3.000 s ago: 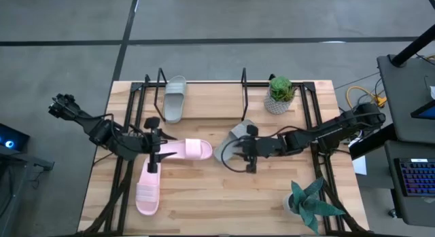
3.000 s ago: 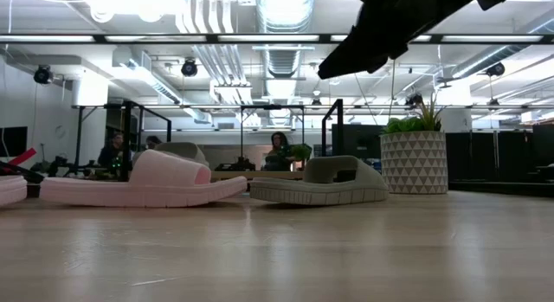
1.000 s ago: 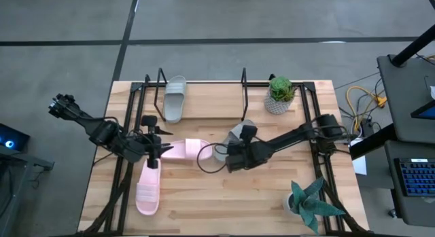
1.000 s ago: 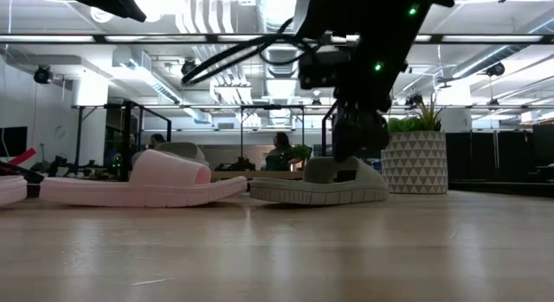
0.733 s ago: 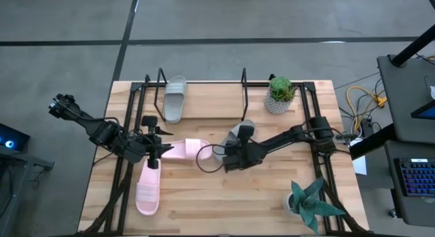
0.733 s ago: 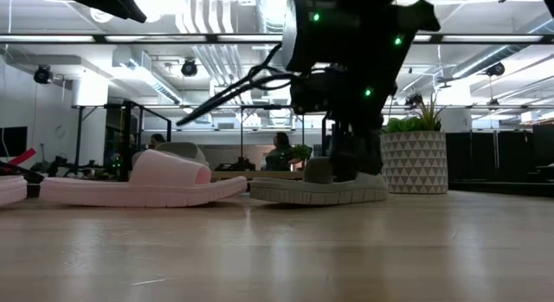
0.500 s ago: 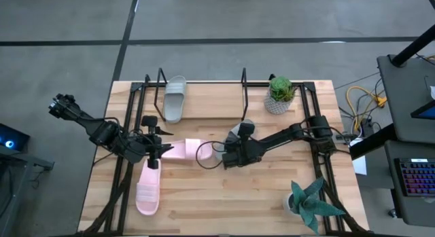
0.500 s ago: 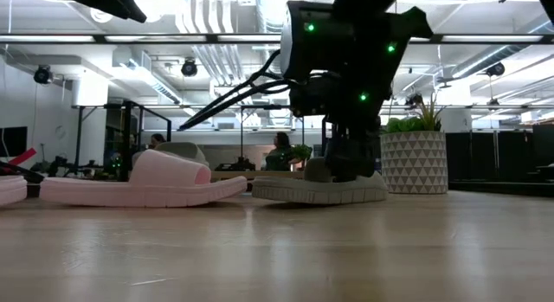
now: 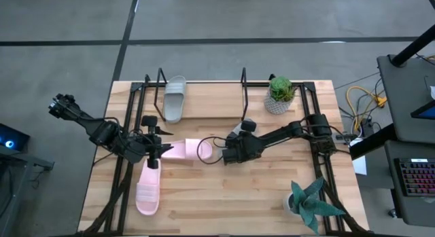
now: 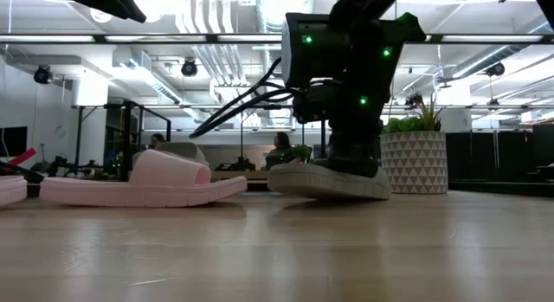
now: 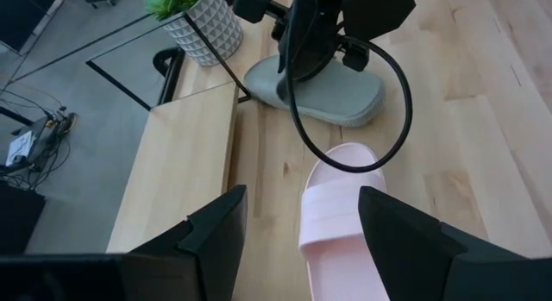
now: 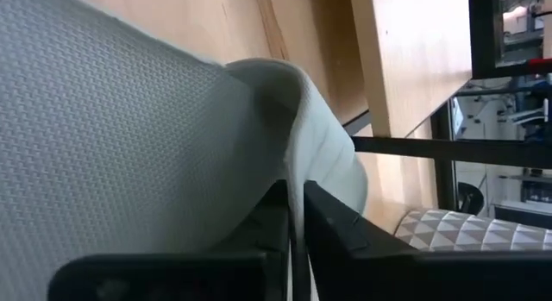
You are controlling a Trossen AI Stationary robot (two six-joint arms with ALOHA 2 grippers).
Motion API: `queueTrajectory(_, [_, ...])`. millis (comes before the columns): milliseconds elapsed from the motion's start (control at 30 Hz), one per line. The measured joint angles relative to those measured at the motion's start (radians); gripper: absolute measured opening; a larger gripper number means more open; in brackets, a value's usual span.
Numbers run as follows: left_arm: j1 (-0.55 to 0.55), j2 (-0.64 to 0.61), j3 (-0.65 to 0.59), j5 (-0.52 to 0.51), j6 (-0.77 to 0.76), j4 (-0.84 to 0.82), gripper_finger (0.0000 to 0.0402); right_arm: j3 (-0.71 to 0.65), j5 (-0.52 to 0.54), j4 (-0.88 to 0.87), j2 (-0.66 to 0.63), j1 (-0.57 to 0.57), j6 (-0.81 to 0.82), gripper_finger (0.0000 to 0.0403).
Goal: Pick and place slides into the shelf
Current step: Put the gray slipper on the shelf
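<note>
No legible text or markings.

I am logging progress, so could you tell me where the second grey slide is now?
In the low view the grey slide still rests on the table at centre, pinched by the right gripper, beside the pink slide.

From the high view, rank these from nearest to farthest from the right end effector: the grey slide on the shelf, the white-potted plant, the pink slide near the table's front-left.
Measured from the right end effector, shut on a grey slide at mid-table:
1. White-potted plant, back right, beside the shelf.
2. Grey slide on the shelf, back left; only slightly farther.
3. Pink slide, front left.
</note>
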Motion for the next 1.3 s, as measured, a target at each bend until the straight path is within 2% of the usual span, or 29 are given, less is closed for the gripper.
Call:
queueTrajectory(133, [0.001,0.009,-0.001,-0.005,0.003,0.004,0.0208,0.000,-0.008,-0.015,-0.010,0.001,-0.002,0.0012])
queueTrajectory(267, [0.001,0.027,-0.001,-0.055,0.012,0.008,0.0208,-0.001,-0.021,-0.019,-0.047,0.013,-0.005,0.0010])
queueTrajectory(533, [0.001,0.058,0.000,-0.057,0.011,0.092,0.0208,-0.001,-0.064,-0.001,-0.185,0.079,-0.040,0.0010])
queueTrajectory(667, [0.001,0.095,-0.001,-0.052,0.066,0.141,0.0208,-0.001,-0.074,0.036,-0.255,0.125,-0.061,0.0009])
queueTrajectory(1000, [0.000,0.234,-0.001,-0.077,0.357,0.365,0.0208,-0.001,-0.120,0.166,-0.370,0.208,-0.228,0.0009])
queueTrajectory(1300, [0.000,0.387,-0.001,-0.079,0.658,0.716,0.0208,-0.001,-0.091,0.264,-0.375,0.207,-0.320,0.0009])
